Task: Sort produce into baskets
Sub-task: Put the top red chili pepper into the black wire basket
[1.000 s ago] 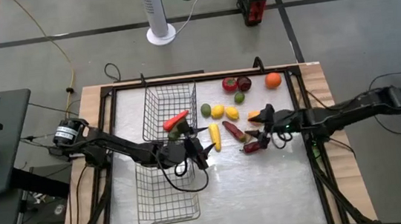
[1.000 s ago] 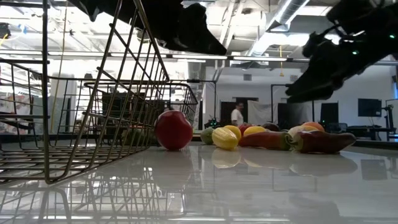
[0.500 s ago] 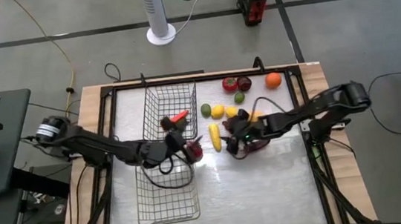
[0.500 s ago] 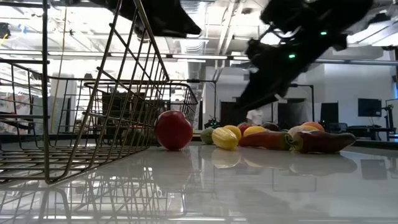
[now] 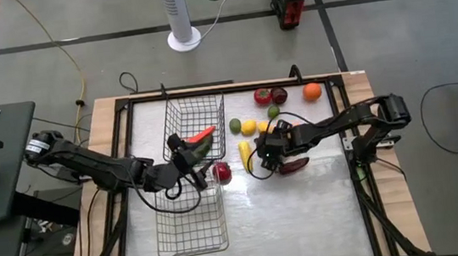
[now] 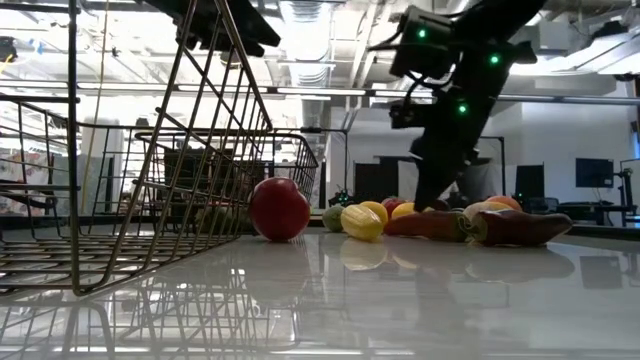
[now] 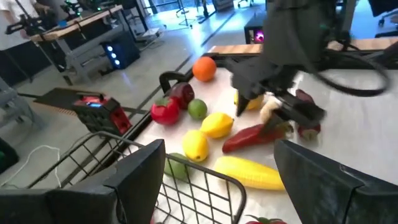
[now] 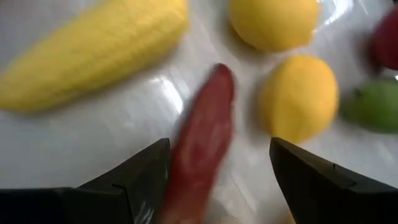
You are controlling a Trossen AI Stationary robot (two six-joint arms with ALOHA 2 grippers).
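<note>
Item: long dark red pepper (image 8: 202, 140), lying flat on the glossy white table (image 5: 306, 214) right of centre, among the loose produce. Its neighbours are the corn (image 8: 93, 53) alongside and two lemons (image 8: 298, 96) near its tip; a second dark red pepper (image 5: 294, 164) lies just to its right.

My right gripper (image 5: 267, 153) hangs directly over the pepper, fingers (image 8: 140, 180) spread wide with one to each side of it, holding nothing.

My left gripper (image 5: 182, 152) hovers at the right wall of the rear wire basket (image 5: 179, 120), which holds a carrot (image 5: 202, 136). It is also wide and empty. A red tomato (image 5: 222, 173) sits just outside the near basket (image 5: 191, 234).

Handling, by my judgement: light, smooth-skinned and probably slick, tapered, so it may roll or pivot on this shiny top. Best hold is across the thick middle, square to its length, with moderate pressure. A grip near the narrow tip risks it squirting out toward the corn.
</note>
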